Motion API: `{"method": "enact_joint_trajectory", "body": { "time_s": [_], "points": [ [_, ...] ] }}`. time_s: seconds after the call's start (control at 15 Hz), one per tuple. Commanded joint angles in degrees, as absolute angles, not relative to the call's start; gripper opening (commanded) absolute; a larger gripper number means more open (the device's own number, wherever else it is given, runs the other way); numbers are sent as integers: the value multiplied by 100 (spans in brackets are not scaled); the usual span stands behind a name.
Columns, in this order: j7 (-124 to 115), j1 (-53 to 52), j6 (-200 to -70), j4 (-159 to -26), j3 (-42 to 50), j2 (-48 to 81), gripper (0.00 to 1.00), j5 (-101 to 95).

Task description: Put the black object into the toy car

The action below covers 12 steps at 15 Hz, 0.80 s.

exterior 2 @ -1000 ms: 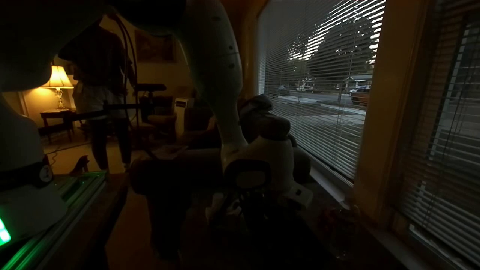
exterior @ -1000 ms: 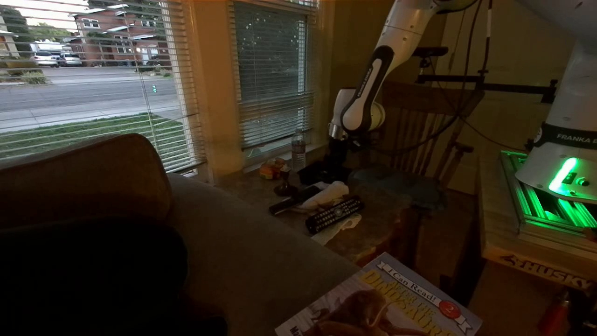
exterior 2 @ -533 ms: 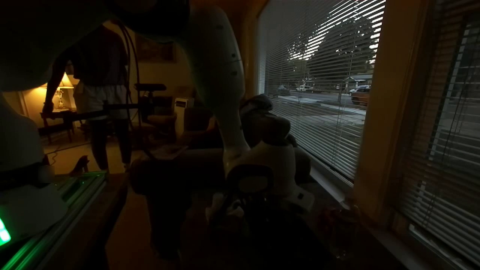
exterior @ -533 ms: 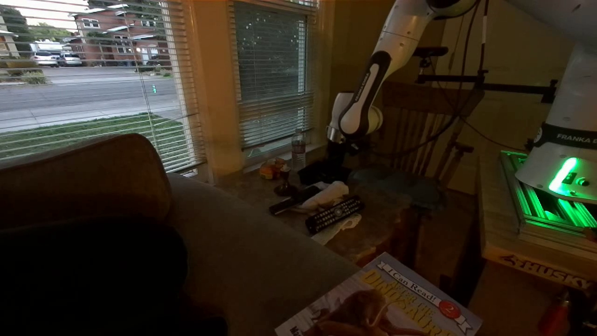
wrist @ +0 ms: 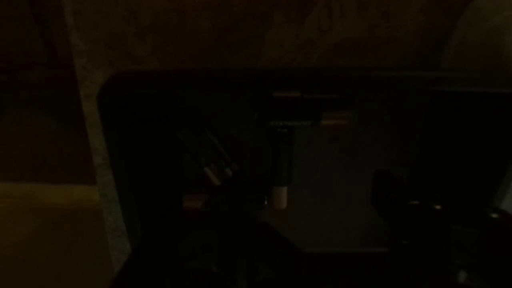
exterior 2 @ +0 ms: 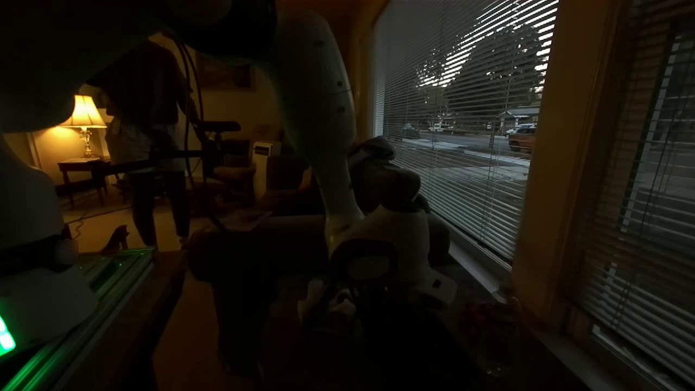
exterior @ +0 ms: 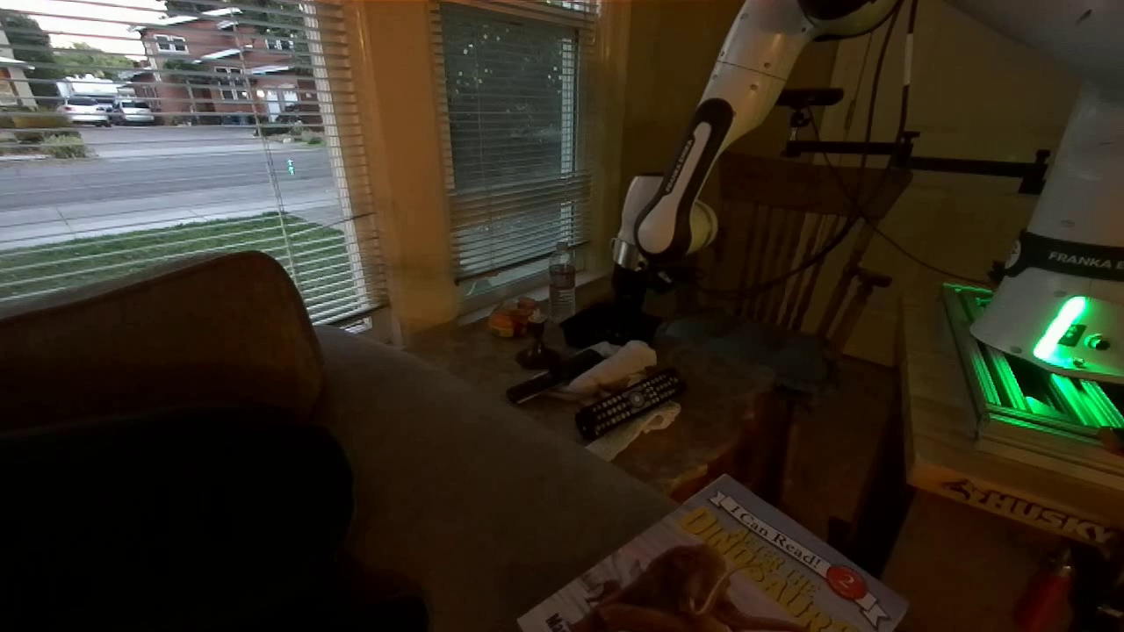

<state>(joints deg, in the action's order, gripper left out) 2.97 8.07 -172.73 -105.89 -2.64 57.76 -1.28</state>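
Note:
My gripper (exterior: 627,294) points down over a black tray (exterior: 584,326) on the small table. In the wrist view the gripper (wrist: 320,196) has its dark fingers apart, with tray floor showing between them, so it is open and empty. The picture is very dark. Inside the tray (wrist: 384,74) lie several small dark tubes with pale ends: one upright in the picture (wrist: 281,160), one lying across above it (wrist: 296,118), and slanted ones (wrist: 212,158) to the left. I cannot make out a toy car. Which black object is meant is unclear.
A black remote (exterior: 630,404), another dark handled thing (exterior: 553,377) and white cloth (exterior: 619,364) lie on the table near the tray. A bottle (exterior: 562,281), a small brown item (exterior: 536,347) and an orange packet (exterior: 509,320) stand by the window. A couch (exterior: 457,456) borders the table.
My arm has shifted slightly toward the window and a little lower over the tray. The tray and table things have not visibly moved. A person in the background changed posture.

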Motion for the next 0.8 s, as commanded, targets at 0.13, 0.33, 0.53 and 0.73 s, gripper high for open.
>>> {"method": "enact_joint_trajectory", "body": {
  "time_s": [0.13,0.33,0.53,0.73],
  "points": [
    [430,910,-17135,-10400,-428,5906,76,-82],
    [431,950,-17103,-10450,-501,5863,74,-60],
    [442,1003,-17054,-10485,-589,5854,73,-43],
    [443,1020,-17050,-10501,-660,5844,70,-34]
  ]
}}
